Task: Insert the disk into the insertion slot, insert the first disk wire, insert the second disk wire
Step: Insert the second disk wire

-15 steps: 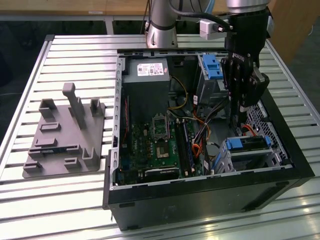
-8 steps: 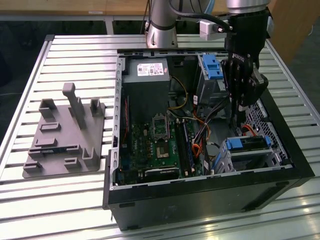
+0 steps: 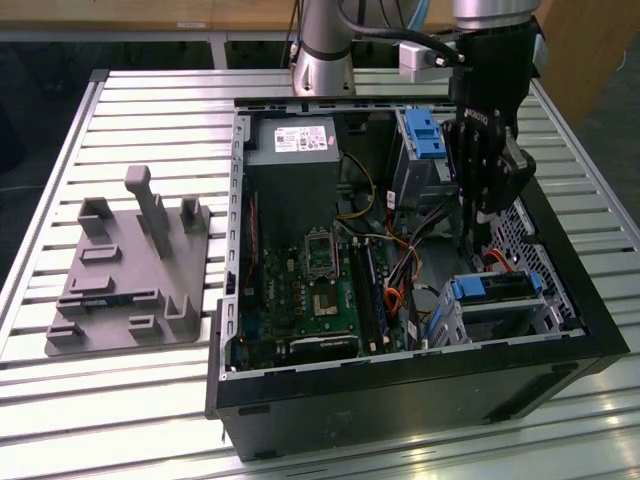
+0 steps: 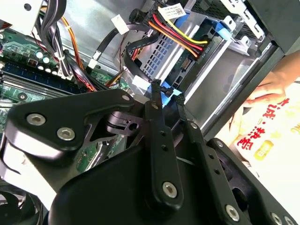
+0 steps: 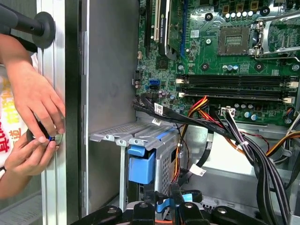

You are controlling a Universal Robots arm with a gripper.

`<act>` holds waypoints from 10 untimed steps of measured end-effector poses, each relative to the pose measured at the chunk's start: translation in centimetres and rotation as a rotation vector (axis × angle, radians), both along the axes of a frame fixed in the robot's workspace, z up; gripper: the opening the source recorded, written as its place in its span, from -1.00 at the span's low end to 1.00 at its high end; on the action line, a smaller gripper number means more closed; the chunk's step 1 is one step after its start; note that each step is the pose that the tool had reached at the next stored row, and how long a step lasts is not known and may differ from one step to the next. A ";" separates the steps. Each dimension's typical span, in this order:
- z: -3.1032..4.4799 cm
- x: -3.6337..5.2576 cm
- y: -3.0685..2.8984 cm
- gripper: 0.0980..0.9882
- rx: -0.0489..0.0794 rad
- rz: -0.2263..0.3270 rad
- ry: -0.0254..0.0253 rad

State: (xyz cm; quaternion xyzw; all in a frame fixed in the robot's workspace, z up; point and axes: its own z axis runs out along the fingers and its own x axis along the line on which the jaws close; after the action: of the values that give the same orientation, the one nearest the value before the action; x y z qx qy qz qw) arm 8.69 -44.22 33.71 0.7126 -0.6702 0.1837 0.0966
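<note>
Second wrist view — the end effector [image 4: 167, 96] is clamping the blue connector [image 4: 163, 92] by its body; probably light, rigid plastic.

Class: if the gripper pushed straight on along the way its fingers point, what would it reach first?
Most likely the wired end of the disk, seated in the insertion slot, with the blue plug in the gripper touching first; depth is unclear.
</note>
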 end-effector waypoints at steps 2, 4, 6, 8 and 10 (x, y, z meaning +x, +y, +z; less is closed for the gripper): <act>-0.03 0.01 0.00 -0.65 0.000 0.000 0.0000; -0.06 0.03 0.00 -0.80 0.000 0.000 0.0000; -0.08 0.08 0.00 -0.89 0.000 0.000 0.0000; -0.08 0.08 0.00 -0.89 0.000 -0.001 0.0001; -0.09 0.08 0.00 -0.89 0.000 -0.001 0.0000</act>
State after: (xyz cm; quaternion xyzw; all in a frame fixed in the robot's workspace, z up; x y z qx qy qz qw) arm 8.77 -44.22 33.62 0.7124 -0.6704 0.1837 0.0968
